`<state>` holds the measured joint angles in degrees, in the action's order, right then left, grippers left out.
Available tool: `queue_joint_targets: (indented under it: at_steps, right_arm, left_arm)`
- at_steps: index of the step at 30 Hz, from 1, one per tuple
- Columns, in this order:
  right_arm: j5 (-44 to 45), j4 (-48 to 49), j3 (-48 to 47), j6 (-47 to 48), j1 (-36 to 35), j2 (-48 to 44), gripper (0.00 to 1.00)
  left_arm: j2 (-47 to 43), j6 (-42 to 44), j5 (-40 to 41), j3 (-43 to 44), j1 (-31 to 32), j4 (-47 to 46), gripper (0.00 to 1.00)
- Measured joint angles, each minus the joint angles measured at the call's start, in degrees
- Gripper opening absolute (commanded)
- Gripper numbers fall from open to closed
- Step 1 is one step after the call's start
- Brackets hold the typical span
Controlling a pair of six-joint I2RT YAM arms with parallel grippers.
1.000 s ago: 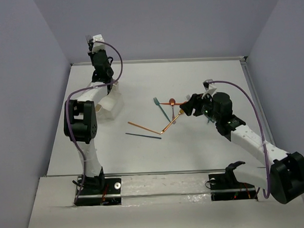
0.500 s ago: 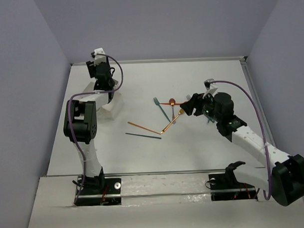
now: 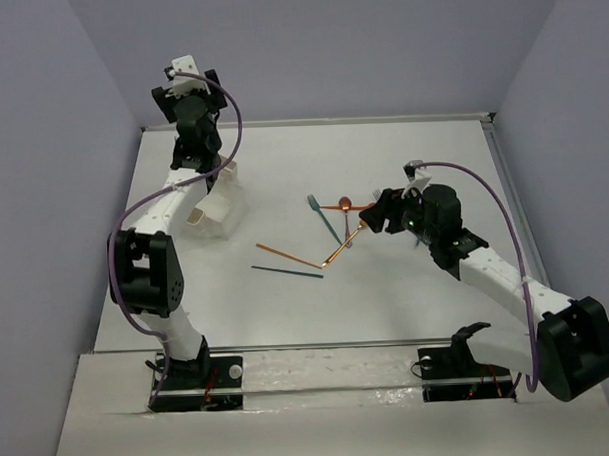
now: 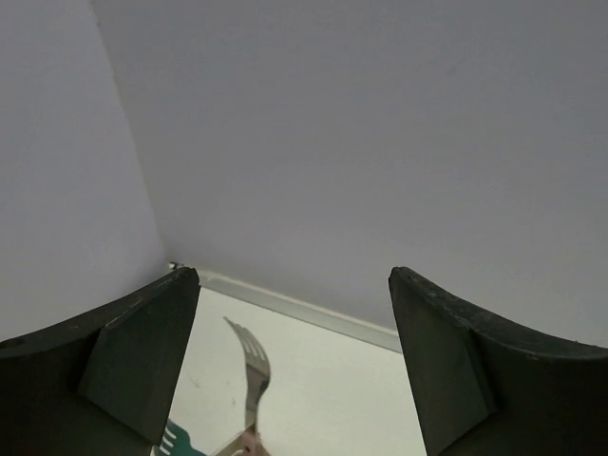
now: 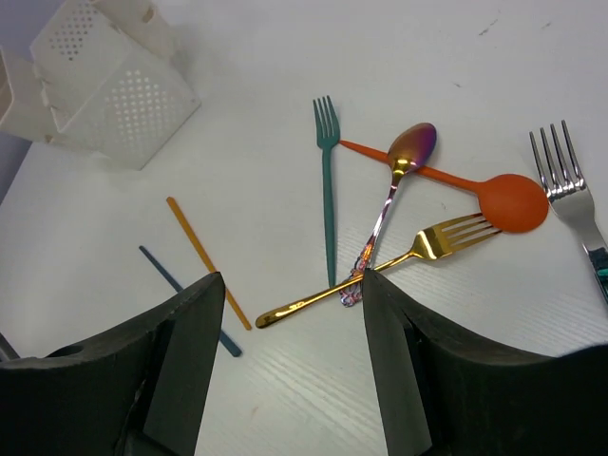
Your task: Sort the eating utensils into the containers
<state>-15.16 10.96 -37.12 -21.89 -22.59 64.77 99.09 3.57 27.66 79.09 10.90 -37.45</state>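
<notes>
Left pincer (image 4: pixel 293 285) stands spread wide with nothing between its fingers, facing the wall corner. Low in the left wrist frame a pale fork (image 4: pixel 251 366) shows tines-up over a strip of tabletop (image 4: pixel 332 380).

In the right wrist view the right pincer (image 5: pixel 290 277) is likewise spread and empty above the loose utensils. A teal fork (image 5: pixel 326 180) lies at centre. An orange spoon (image 5: pixel 475 185) is crossed by an iridescent spoon (image 5: pixel 394 190), whose handle crosses a gold fork (image 5: pixel 399 261). A silver fork (image 5: pixel 570 190) sits at the right edge. An orange stick (image 5: pixel 204 258) and a dark blue stick (image 5: pixel 176 283) lie lower left. The perforated containers (image 5: pixel 104 81) fill the upper left corner.

From above, the left arm (image 3: pixel 173 198) has lifted since half a second ago, its wrist higher against the back wall and its elbow nearer the lower left. The right arm (image 3: pixel 486 272) has barely moved. The utensils lie unmoved, outside the containers.
</notes>
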Motion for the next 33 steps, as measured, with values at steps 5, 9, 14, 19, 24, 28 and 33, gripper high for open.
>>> queue_joint_targets:
  at_steps: [5, 9, 14, 19, 24, 28, 33]
  right_arm:
    - [0.61, -1.49, -0.63, 0.00, 0.00, 2.75, 0.64]
    - [1.27, -2.84, -1.97, 0.02, 0.02, 4.68, 0.64]
    - [1.46, -3.54, -2.71, 0.02, -0.11, 6.29, 0.63]
    - [1.77, -4.81, -4.11, 0.28, -0.76, 9.22, 0.57]
    - [2.51, -6.47, -6.56, 1.40, -2.86, 13.57, 0.57]
    - [3.39, -7.23, -9.11, 2.97, -5.44, 18.27, 0.57]
    - [4.42, -8.50, -10.80, 4.33, -7.61, 22.71, 0.58]
  left_arm:
    - [-3.19, -5.46, -5.77, 6.54, 1.38, 8.94, 0.71]
    - [-6.86, -13.16, -11.37, 6.47, 3.41, 15.30, 0.68]
    - [-8.63, -20.33, -15.91, 3.26, 9.49, 20.79, 0.67]
    - [-11.21, -25.92, -22.38, -5.27, 14.80, 24.44, 0.66]
    - [-20.65, -29.00, -26.45, -16.81, 15.47, 28.61, 0.70]
    - [-27.61, -28.76, -27.89, -19.61, 15.26, 32.46, 0.70]
    - [-33.11, -26.99, -28.72, -22.14, 15.26, 34.16, 0.67]
